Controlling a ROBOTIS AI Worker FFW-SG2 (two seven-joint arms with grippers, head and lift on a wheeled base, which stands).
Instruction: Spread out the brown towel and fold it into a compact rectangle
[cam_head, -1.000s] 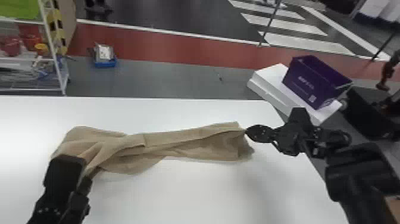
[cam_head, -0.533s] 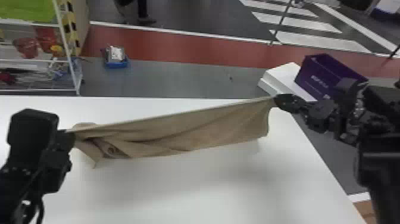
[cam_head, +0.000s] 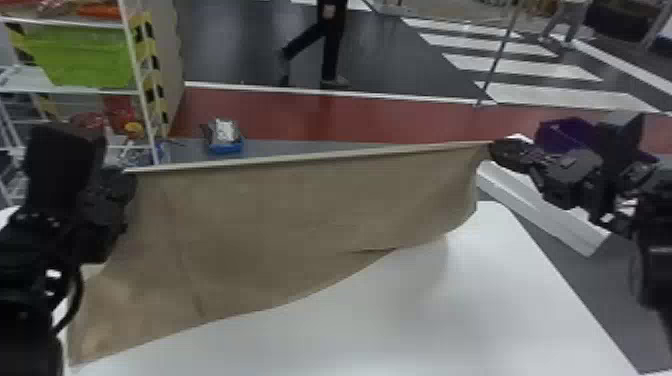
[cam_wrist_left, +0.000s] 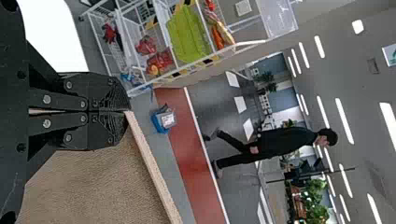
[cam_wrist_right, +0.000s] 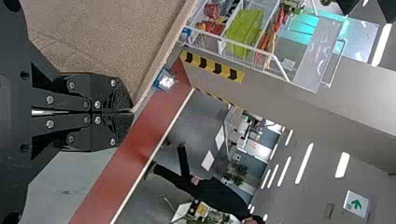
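we have just seen the brown towel (cam_head: 300, 220) go from a twisted bundle on the desk (cam_head: 400, 325) to a taut strip between both arms, and now to a broad sheet held up over the desk. its upper edge runs nearly straight from side to side, and the wrinkles that crossed it have mostly dropped out. for us that means the spreading is well along, while laying it down and every fold are, we judge, still to come.

our left end effector (cam_wrist_left: 127, 111) is narrow, pinching one upper corner; our right end effector (cam_wrist_right: 131, 111) is narrow too, with the other corner just at its tips. that slim hold could slip if we pull harder. the lower edge slants, and we cannot tell whether its low corner touches the desk. next we would lower it evenly so it lands flat.

as for containers, a green bin (cam_head: 85, 57) sits on the shelf rack (cam_head: 95, 92), its contents unclear to us. on the floor past the desk, a small blue tray (cam_head: 227, 147) holds something silvery (cam_head: 224, 131). a purple basket (cam_head: 557, 135) is partly behind our right arm, and we can't make out what is inside.
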